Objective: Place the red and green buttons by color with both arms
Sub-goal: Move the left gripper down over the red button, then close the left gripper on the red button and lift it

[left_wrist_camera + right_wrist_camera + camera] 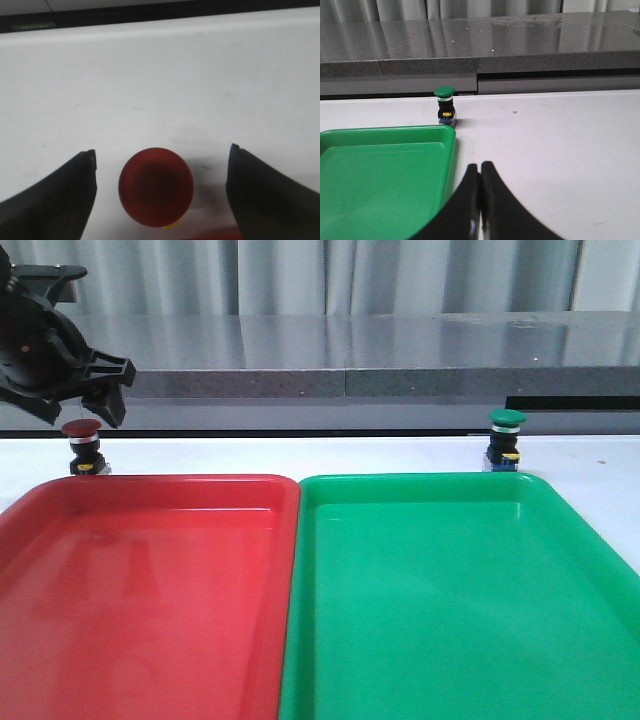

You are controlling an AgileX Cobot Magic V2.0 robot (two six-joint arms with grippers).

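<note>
Behind your white table (300, 455) runs a grey speckled stone ledge with pale curtains above it, and two glossy plastic trays lie side by side at the front, the red tray (140, 580) on the left touching the green tray (460, 590) on the right. You are at the first pick: your left gripper (85, 405) hangs over the red button (81, 446), which stands upright on the table just beyond the red tray's far rim. From the left wrist view its jaws are wide, one matte black finger (55, 195) on each side of the round, dark red domed cap (156, 186), with clear gaps and no contact. Next, I judge, you should lower until the fingers flank the black body under the cap, then close; the smooth mushroom head would probably slip if pinched alone. The green button (506, 442) stands upright, untouched, just past the green tray's far rim. Your right gripper (480, 200) sits well short of it over bare table beside that tray, its jaws pressed together and holding nothing, so it must open before any approach.
</note>
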